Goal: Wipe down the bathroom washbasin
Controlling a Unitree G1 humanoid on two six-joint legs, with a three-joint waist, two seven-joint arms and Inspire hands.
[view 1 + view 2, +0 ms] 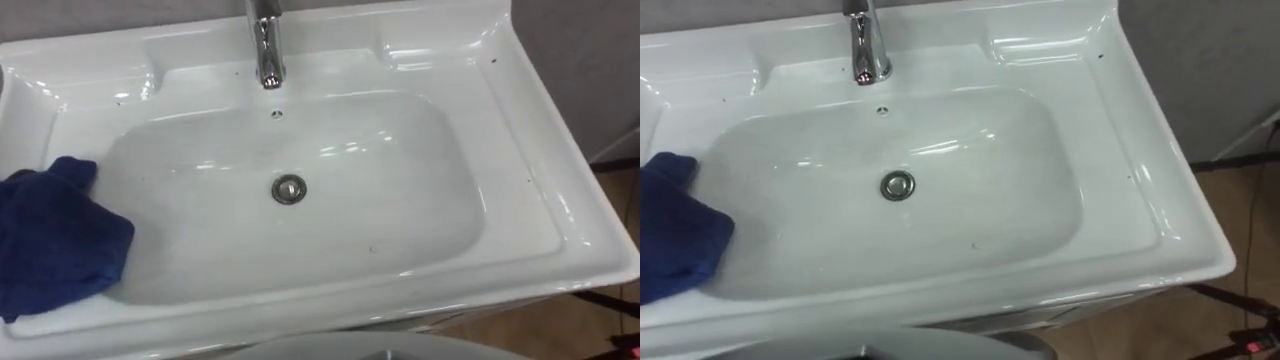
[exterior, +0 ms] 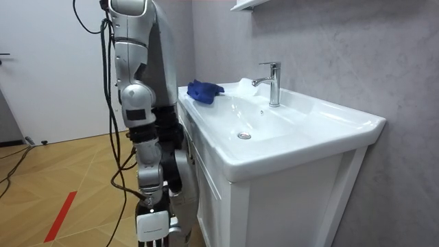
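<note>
A white basin (image 1: 560, 205) lies before me, with a chrome tap (image 1: 266, 45) at the back and a round metal drain (image 1: 289, 189) in the middle of the bowl. A dark blue cloth (image 1: 55, 240) lies crumpled over the basin's left rim, hanging a little into the bowl. Nothing holds it. Small dark specks dot the bowl and the rim. In the room view I stand upright at the basin's front, and my right arm hangs straight down at my side with the right hand (image 2: 151, 226) low beside my leg.
The basin sits on a white cabinet (image 2: 274, 206) against a grey wall (image 2: 343, 55). A white shelf (image 2: 247, 4) hangs above the tap. Wooden floor (image 2: 68, 171) with a red strip (image 2: 60, 216) stretches out behind me.
</note>
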